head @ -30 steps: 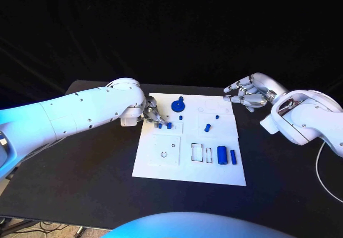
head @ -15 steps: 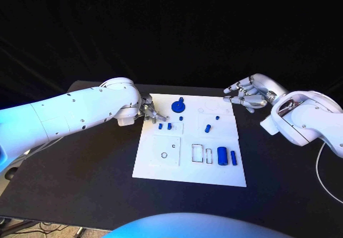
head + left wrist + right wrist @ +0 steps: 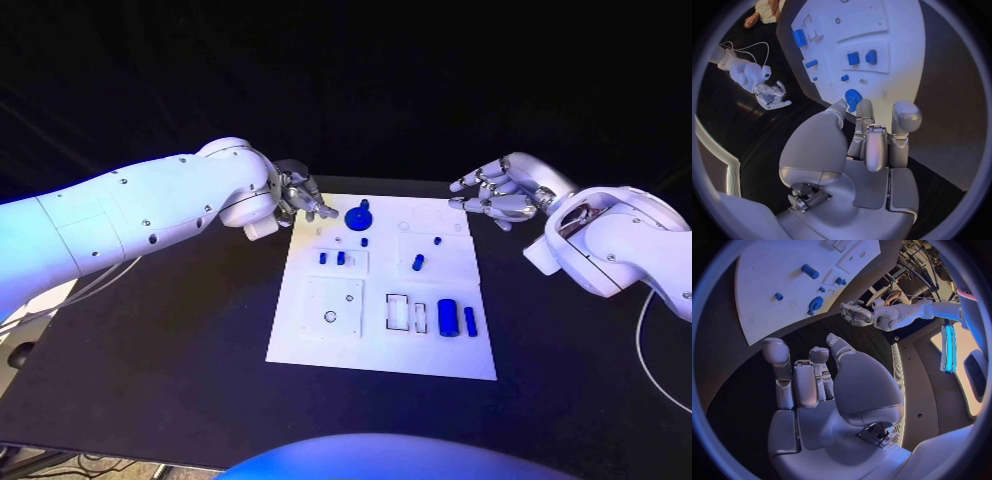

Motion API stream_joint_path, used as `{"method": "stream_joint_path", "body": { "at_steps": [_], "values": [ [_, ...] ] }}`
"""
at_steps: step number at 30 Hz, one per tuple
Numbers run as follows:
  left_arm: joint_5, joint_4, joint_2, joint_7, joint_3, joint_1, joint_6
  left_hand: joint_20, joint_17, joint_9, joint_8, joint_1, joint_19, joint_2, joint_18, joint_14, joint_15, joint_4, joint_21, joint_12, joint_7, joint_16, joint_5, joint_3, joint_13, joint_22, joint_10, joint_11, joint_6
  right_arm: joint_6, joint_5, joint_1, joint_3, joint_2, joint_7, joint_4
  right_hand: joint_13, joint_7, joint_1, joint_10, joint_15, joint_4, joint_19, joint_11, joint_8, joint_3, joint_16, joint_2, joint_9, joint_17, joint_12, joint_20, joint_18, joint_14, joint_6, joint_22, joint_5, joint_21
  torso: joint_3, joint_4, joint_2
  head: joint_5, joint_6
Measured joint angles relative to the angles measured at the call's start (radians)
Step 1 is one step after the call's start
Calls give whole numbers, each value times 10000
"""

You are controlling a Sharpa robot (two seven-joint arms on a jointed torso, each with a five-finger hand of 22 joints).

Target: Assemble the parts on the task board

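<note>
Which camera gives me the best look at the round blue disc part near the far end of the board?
The left wrist view: the disc sits just beyond the left hand, large and unobstructed. The head view shows it small on the board. The right wrist view shows it small and foreshortened.

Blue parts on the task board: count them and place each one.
8. Disc at the far edge; stud just nearer; two blocks mid-left; dot and peg mid-right; cylinder and rod side by side, near right. Tiny ones could be missed.
</note>
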State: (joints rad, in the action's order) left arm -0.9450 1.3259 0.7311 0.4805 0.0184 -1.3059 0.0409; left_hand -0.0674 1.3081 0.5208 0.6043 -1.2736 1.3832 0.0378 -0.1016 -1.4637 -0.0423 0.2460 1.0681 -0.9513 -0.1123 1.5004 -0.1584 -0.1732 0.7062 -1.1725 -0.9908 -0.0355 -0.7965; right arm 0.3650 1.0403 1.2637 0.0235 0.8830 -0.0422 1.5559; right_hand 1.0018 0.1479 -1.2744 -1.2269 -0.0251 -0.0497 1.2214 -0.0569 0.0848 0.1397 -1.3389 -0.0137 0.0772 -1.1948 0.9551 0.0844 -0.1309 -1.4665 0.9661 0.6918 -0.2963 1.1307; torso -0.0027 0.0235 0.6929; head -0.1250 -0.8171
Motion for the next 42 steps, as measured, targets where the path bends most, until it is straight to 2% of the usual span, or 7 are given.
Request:
{"method": "stream_joint_path", "body": {
  "at_steps": [5, 9, 13, 15, 19, 23, 42],
  "values": [
    [405, -173, -369, -469, -171, -4, -4, 27, -1, -183, 227, -555, 657, -195, 78, 0, 0, -67, 1488, -3257, 80, 680, 79, -67, 3548, -1188, -2054, 104, -81, -8, -1, 0, 1, -21, -2, -20, 0, 0, 0, 0, 0, 0, 0, 0, 0, 0, 0, 0, 0, 0, 0, 0, 0, 0, 0, 0, 0, 0, -3, 1, 2, 51, 65],
    [371, -388, -689, -788, -285, 29, 58, 47, -1, -304, 275, -775, 731, -23, 166, 0, 0, -233, 1780, -3853, 109, 680, 129, -11, 4204, -1356, -2400, 121, -111, -15, -2, 0, 1, -37, -2, -35, 0, 0, 0, 0, 0, -29, 0, 0, 0, 29, 41, 0, 0, 0, 0, 0, 0, 0, 0, -21, -42, 0, -7, 2, 10, 123, 121],
    [-32, -535, -902, -1370, -380, 97, 42, -67, -1, -665, -99, -1109, 53, 311, 48, -24, 160, -412, 275, -1390, -119, 203, 129, -26, 852, -347, 822, -140, 369, -20, -3, -2, 2, -46, -2, -45, 0, 0, 0, 0, 0, -29, 0, 0, 0, 29, 41, 0, 0, 0, 0, 0, 0, 0, 0, -21, -41, 0, -8, 8, 11, 184, 177],
    [-395, -592, -975, -1869, -430, 159, -35, -236, -687, -1043, -527, -1524, -1454, 453, -507, 820, 368, -560, -2589, 326, -312, -1316, 129, -174, -529, 1635, 1892, -379, 668, -23, -4, -2, 2, -47, -2, -53, 0, 0, 0, 0, 0, -29, 0, 0, 0, 29, 41, 0, 0, 0, 0, 0, -1, 0, 0, -20, -41, 0, -8, 8, 11, 204, 190],
    [-1207, -669, -1085, -2895, -503, 326, -352, -500, -4556, -1843, -1370, -2185, -2816, 837, -696, 3719, 685, -889, -4917, 2648, -497, -4988, 160, -621, -2511, 3140, 2117, -556, 675, -27, -5, -2, 4, -44, -2, -58, 0, 0, 0, 0, 0, -29, 0, 0, 0, 29, 41, 0, 0, 0, 0, 0, -1, 0, 0, -21, -41, 0, -13, 1, 12, 286, 246],
    [-2172, -715, -1231, -3727, -561, 485, -688, -547, -5883, -2759, -2441, -2340, -2631, 992, -698, 3685, 726, -1115, -5620, 4335, -374, -6157, 313, -924, -4185, 3762, 1420, -655, -107, -32, -6, -4, 4, -41, -2, -58, 0, 0, 0, 0, 0, -29, 0, 0, 0, 29, 40, 0, 0, 0, 0, 0, 0, 0, 0, -21, -41, 0, -15, -10, 12, 327, 272],
    [-4702, -1049, -1520, -4388, -655, 696, -1072, -435, -6193, -3701, -3654, -2103, -1609, 912, -697, 2715, 590, -1636, -6090, 5718, -377, -5838, 318, -919, -5924, 4292, 471, -661, -1416, -8, -20, -17, 6, -27, 12, -80, -1112, -20, -57, 838, 30, -148, -493, -55, 0, 148, 725, -54, 0, 837, -1229, 9, -329, 39, -127, -1247, -96, -837, -13, -12, 11, 380, 307]
  ]
}}
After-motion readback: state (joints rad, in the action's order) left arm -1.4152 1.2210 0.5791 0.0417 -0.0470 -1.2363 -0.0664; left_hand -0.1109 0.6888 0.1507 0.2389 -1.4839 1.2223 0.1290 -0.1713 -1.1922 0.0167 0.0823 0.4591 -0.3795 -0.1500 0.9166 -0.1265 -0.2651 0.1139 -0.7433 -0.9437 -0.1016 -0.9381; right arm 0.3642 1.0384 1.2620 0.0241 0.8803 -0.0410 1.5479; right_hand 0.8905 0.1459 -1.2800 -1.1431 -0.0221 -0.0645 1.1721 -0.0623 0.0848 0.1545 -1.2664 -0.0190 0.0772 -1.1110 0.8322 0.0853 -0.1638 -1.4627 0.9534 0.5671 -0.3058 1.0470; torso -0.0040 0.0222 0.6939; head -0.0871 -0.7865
